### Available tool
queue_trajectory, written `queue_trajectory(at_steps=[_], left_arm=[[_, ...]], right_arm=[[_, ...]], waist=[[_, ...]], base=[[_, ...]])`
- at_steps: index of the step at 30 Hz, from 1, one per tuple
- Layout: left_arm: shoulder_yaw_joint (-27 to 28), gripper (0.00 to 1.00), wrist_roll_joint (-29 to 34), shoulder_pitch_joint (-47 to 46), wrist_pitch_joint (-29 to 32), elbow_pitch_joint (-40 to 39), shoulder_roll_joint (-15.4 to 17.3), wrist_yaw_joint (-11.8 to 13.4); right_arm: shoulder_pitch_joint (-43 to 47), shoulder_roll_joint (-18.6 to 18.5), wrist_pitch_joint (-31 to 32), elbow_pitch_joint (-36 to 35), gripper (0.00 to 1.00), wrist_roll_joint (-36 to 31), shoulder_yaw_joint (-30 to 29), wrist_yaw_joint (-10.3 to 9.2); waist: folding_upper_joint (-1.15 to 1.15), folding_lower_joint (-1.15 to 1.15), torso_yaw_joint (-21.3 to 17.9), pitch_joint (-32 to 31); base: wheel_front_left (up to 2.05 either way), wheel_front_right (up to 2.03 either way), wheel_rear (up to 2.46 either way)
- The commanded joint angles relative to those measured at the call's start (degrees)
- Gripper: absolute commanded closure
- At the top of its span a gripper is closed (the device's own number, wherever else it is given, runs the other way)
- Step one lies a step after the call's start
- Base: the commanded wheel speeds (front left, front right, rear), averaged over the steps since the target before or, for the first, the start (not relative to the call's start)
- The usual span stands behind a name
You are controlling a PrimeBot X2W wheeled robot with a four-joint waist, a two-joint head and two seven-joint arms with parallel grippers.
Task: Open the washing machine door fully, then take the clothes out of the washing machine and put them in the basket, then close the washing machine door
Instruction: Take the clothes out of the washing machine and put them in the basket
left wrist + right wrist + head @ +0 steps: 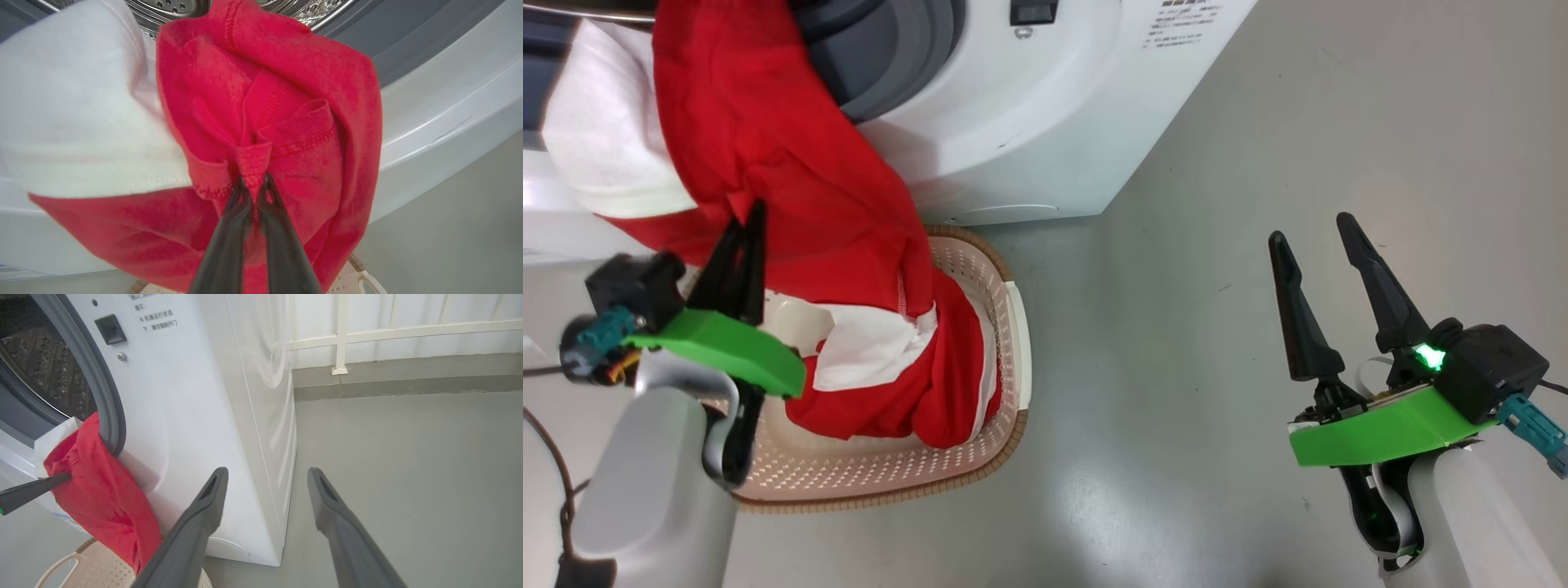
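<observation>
Left gripper [253, 181] clamps a thin fold of the soft red-and-white clothes [286, 102], draped from the big white washing machine [1029, 122] mouth over the cream perforated basket [968, 269] at its machine-side edge. The right gripper [1311, 227] gapes empty. The pinch may slip, dropping cloth outside.

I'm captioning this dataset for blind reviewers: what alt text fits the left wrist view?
The left end effector is shut on a fold of a bright red fabric garment hanging from the mouth of the white front-loading washing machine. A white cloth piece lies against its left in this view, the perforated steel drum above.
</observation>
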Motion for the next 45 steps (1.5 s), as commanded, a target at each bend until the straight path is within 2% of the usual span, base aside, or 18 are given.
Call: queue_trajectory(at_steps=[1, 10, 24, 38, 45], left_arm=[[1.11, 1.0, -0.42, 2.29, -0.45, -1.83, 1.83, -0.32], [-0.24, 1.0, -1.15, 7.62, -0.45, -2.53, 0.92, -0.32], [-4.84, 1.0, -4.0, 11.1, -0.45, 5.53, 0.48, -0.32], [-11.4, 1.0, -8.76, 8.99, -0.45, 13.9, 0.66, -0.32], [-17.13, 1.0, -11.89, 5.48, -0.45, 18.23, 0.96, -0.32]], right_arm=[[0.36, 0.05, -0.37, -1.45, 0.0, 0.33, 1.17, 0.28], [0.56, 0.05, -0.37, -1.35, 0.0, 0.25, 1.32, 0.28], [0.81, 0.05, -0.37, -1.39, 0.0, 0.11, 1.59, 0.28], [0.31, 0.05, -0.37, -1.35, 0.0, 0.25, 2.0, 0.28], [-0.47, 0.05, -0.37, -1.68, 0.0, 0.54, 2.27, 0.28]], waist=[[0.0, 0.0, 0.13, -0.04], [0.0, 0.0, 0.48, -0.34], [0.0, 0.0, 0.22, -0.22], [0.0, 0.0, -0.28, 0.8], [0.0, 0.0, -0.76, 2.76]], base=[[0.0, 0.0, 0.0], [0.0, 0.0, 0.0], [0.0, 0.0, 0.0], [0.0, 0.0, 0.0], [0.0, 0.0, 0.0]])
